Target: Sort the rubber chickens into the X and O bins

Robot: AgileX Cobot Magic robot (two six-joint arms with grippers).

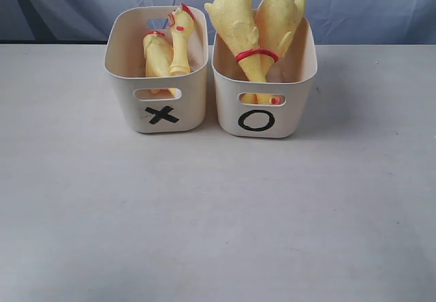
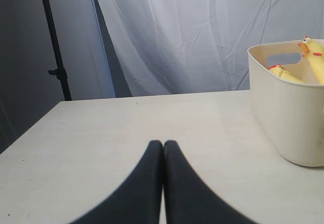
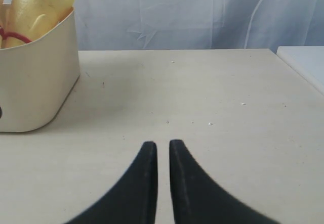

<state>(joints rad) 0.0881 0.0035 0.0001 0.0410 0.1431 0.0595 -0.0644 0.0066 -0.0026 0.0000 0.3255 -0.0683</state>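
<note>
The X bin (image 1: 157,104) holds two small rubber chickens. Right beside it, the O bin (image 1: 293,104) holds two long rubber chickens (image 1: 235,22) (image 1: 278,19), head down with their feet sticking up. Neither gripper shows in the exterior view. My left gripper (image 2: 163,143) is shut and empty over bare table, with the X bin (image 2: 288,113) and its chickens off to one side. My right gripper (image 3: 162,143) is empty, its tips a thin gap apart, and the O bin (image 3: 35,87) with a chicken (image 3: 35,6) stands apart from it.
Both bins stand at the back of a pale table (image 1: 218,213) in front of a white curtain (image 2: 202,32). A black stand pole (image 2: 53,47) rises beyond the table's edge on the left arm's side. A white surface (image 3: 304,62) adjoins the table on the right arm's side.
</note>
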